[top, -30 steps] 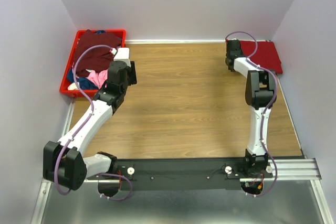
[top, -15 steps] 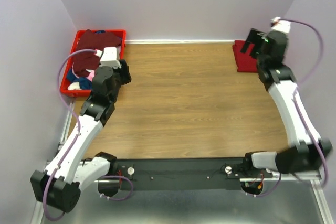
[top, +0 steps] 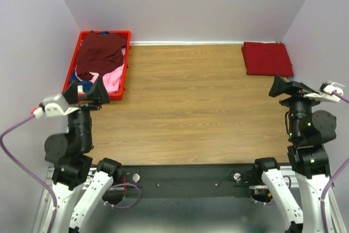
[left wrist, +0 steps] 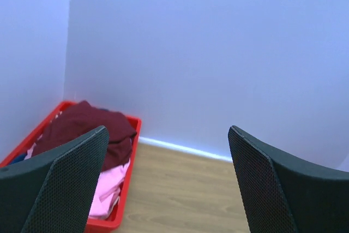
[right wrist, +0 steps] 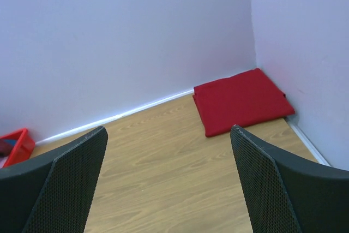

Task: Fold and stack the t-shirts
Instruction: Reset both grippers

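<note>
Trouble lies mostly in the red crate [top: 127, 61], where the maroon t-shirt [top: 101, 50] sprawls over the pink t-shirt [top: 113, 79]: a careless pinch could lift both together or catch the rim. Left gripper [top: 87, 92] and right gripper [top: 289, 87] hover spread apart and empty. The folded red t-shirt [top: 267, 58] lies on the surface [top: 191, 102] in the far right corner

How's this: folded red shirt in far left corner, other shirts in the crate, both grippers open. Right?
No. The folded red shirt lies in the far right corner, per the top external view. The other shirts are in the crate; left gripper and right gripper are open.
</note>
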Action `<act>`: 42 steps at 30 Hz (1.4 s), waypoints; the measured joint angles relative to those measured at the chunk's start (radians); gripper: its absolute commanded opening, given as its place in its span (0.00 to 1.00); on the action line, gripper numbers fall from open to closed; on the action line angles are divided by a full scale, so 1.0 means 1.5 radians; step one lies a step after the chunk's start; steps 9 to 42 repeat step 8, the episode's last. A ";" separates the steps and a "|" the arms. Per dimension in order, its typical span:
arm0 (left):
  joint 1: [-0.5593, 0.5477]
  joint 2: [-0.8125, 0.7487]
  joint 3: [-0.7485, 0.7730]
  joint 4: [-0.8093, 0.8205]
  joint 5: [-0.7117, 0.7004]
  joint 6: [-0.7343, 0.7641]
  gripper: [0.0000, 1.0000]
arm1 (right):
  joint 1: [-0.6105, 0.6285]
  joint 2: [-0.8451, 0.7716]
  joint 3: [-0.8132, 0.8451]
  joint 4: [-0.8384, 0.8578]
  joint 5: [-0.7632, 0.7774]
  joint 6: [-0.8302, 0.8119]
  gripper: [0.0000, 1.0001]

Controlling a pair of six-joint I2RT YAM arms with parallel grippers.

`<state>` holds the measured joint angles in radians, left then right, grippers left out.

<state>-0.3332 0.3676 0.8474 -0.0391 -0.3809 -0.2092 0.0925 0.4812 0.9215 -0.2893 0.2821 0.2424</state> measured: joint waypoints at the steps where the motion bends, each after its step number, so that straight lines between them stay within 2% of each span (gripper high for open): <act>1: 0.000 -0.022 -0.015 0.015 -0.006 0.000 0.99 | 0.000 -0.015 -0.009 0.002 0.003 -0.002 1.00; 7: 0.000 -0.082 -0.072 0.057 -0.035 0.012 0.99 | 0.000 -0.030 -0.043 0.003 0.005 -0.008 1.00; 42: 0.000 -0.082 -0.074 0.060 -0.039 0.015 0.98 | 0.000 -0.028 -0.046 0.003 0.005 -0.008 1.00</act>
